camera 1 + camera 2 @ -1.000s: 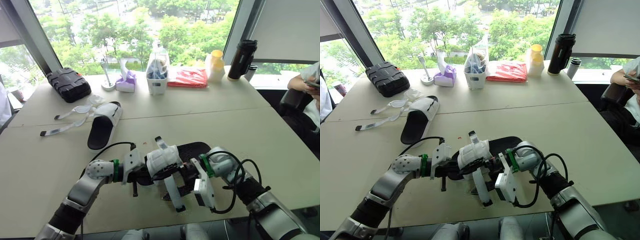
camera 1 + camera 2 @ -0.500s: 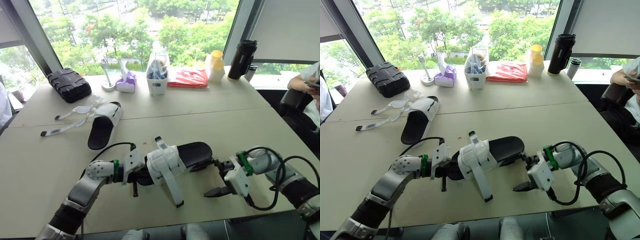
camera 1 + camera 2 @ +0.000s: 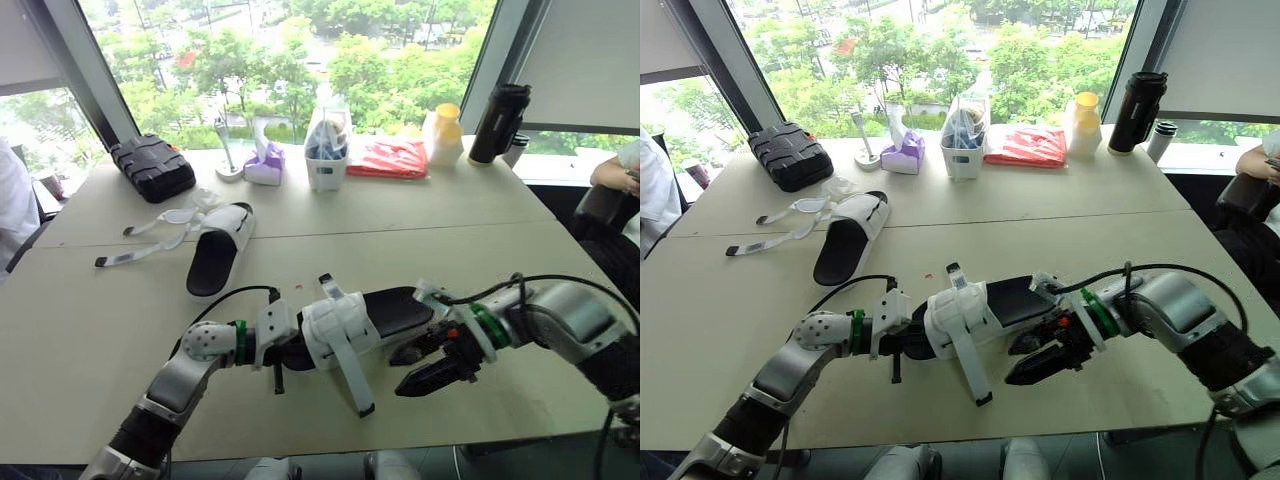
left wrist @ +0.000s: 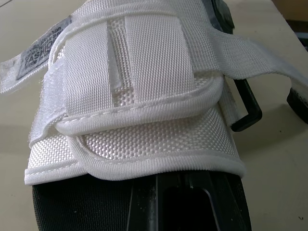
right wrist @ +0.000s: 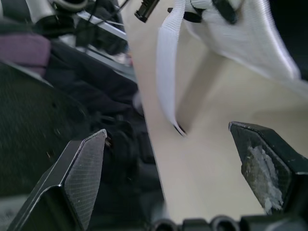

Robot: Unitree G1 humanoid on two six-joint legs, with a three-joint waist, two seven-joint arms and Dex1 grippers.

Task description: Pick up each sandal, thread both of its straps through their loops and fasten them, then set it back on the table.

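The near sandal (image 3: pixel 345 322), black sole with a white upper, lies close to the table's front edge. My left gripper (image 3: pixel 283 350) is shut on its toe end; the left wrist view looks straight onto the white woven upper (image 4: pixel 134 96). One long white strap (image 3: pixel 352 378) hangs loose toward the front edge. My right gripper (image 3: pixel 400 375) is open just right of that strap, beside the sandal's heel; its two fingers (image 5: pixel 82 178) stand wide apart with the strap (image 5: pixel 166 72) ahead of them. The second sandal (image 3: pixel 215 255) lies at the back left, its straps (image 3: pixel 150 245) loose on the table.
Along the window stand a black case (image 3: pixel 152 168), a tissue box (image 3: pixel 265 165), a white caddy (image 3: pixel 327 160), a red bag (image 3: pixel 388 158), yellow-lidded cups (image 3: pixel 445 135) and a black flask (image 3: pixel 497 122). A person (image 3: pixel 620 175) sits at the right; a sleeve (image 3: pixel 15 200) is at the left.
My right gripper left the strap, swung out to the right, and has come back open beside the sandal. The left gripper keeps its hold. The camera has shifted a little.
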